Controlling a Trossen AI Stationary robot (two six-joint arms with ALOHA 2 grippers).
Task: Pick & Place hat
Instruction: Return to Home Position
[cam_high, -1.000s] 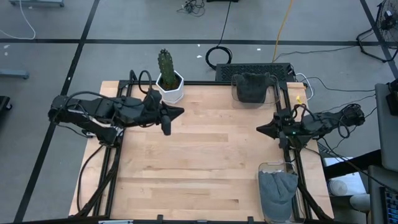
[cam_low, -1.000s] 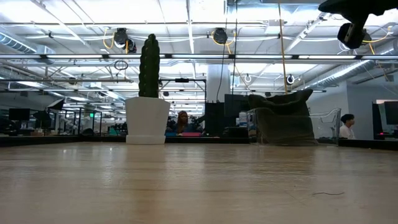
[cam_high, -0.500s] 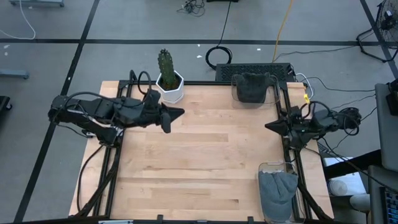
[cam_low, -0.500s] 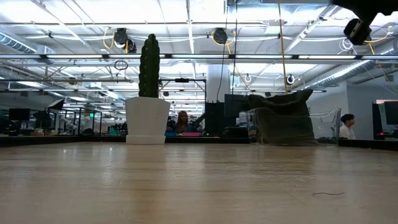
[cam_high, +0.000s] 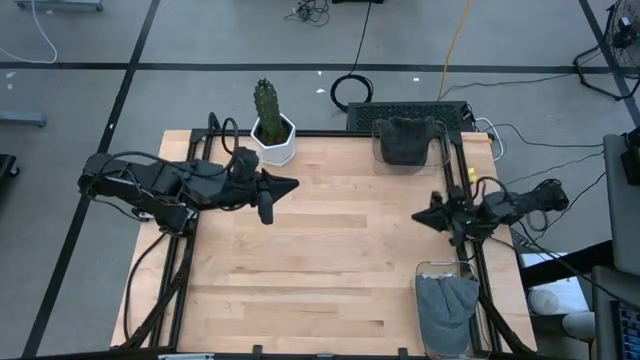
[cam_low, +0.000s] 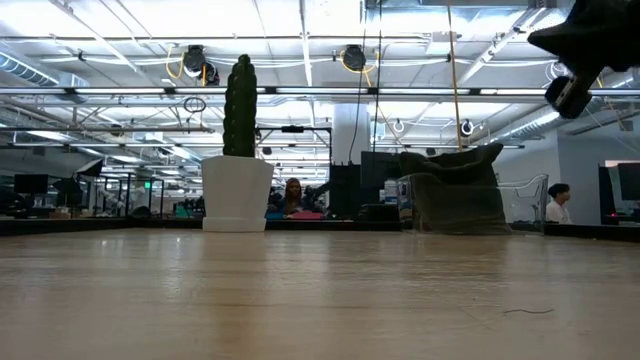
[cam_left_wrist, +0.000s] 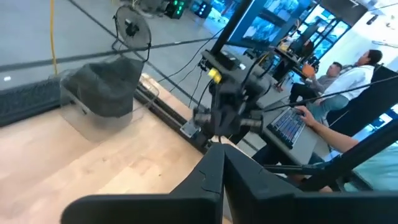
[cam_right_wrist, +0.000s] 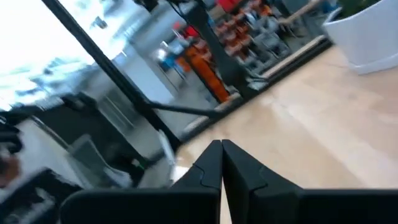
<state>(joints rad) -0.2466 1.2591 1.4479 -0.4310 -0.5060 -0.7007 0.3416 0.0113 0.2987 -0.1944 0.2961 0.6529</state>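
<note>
A dark hat (cam_high: 404, 140) sits in a clear bin at the table's far right edge; it also shows in the low view (cam_low: 455, 185) and the left wrist view (cam_left_wrist: 102, 87). A grey hat (cam_high: 446, 300) lies in a second clear bin at the near right corner. My left gripper (cam_high: 293, 184) hangs shut over the far left of the table, beside the cactus, holding nothing (cam_left_wrist: 222, 167). My right gripper (cam_high: 416, 215) is shut and empty above the table's right edge, between the two bins (cam_right_wrist: 221, 163).
A cactus in a white pot (cam_high: 271, 132) stands at the far edge, left of centre (cam_low: 238, 150). Black frame rails run along the table's left and right edges. The wooden tabletop (cam_high: 330, 260) lies bare in the middle. People sit at desks in the room beyond.
My right gripper has sunk a little and is still above the table's right edge, staying shut and empty. Both hats lie as before.
</note>
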